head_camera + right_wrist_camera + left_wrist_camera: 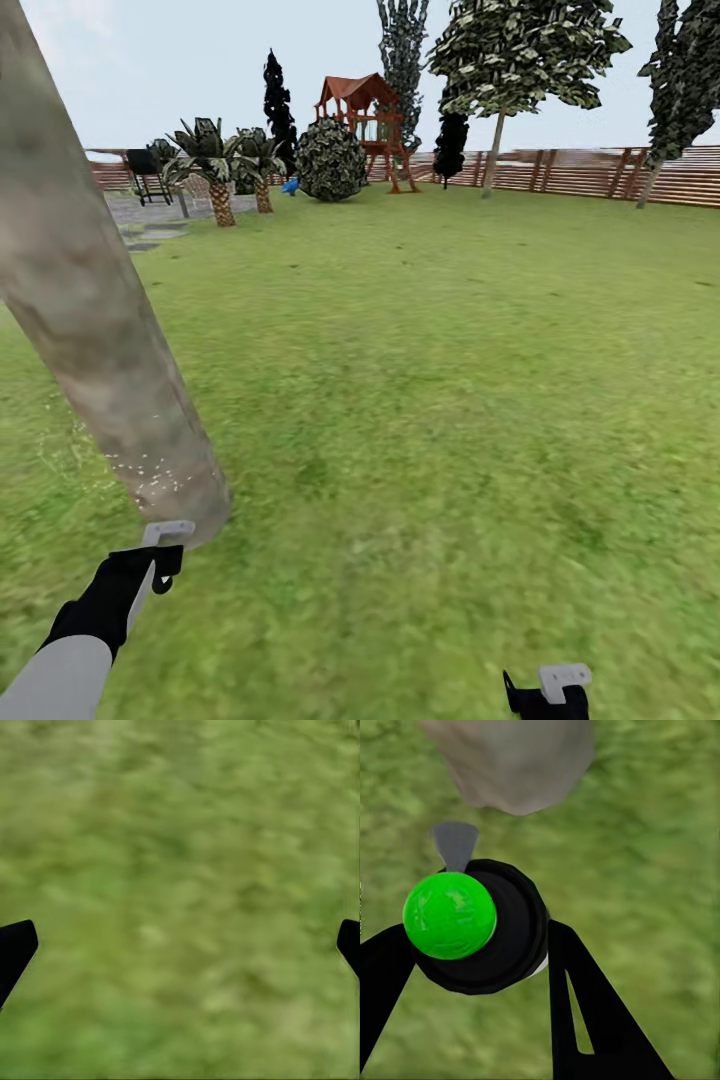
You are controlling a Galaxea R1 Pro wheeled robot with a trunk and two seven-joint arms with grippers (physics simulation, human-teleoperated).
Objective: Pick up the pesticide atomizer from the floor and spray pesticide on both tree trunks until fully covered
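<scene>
Sprayer sits pinched between my left gripper's two dark fingers in the left wrist picture — a round black body with a bright green ball on it and a small grey nozzle tip poking out toward the trunk. In the head picture the same gripper is at the lower left of the frame, black wrist and grey-white sleeve behind it, its pale tip just at the foot of the tree trunk. The sprayer itself is too hidden there for me to pick out.

The trunk is a thick, mottled grey-brown column leaning up from the lower left to the upper left corner of the head picture. Fine white specks of pesticide dot its lowest part and drift a little onto the grass at its left. From the left wrist, the base of the trunk fills the upper middle, just beyond the nozzle.

My right gripper shows at the bottom right edge of the head picture, low over the lawn. In the right wrist picture its two dark fingertips stand far apart at either side edge with nothing but grass between them — spread wide, holding nothing.

Further out, across the upper part of the head picture: a slatted brown fence, a second tree with a thin pale stem, a round dark bush, two palms and a red-roofed play tower.
</scene>
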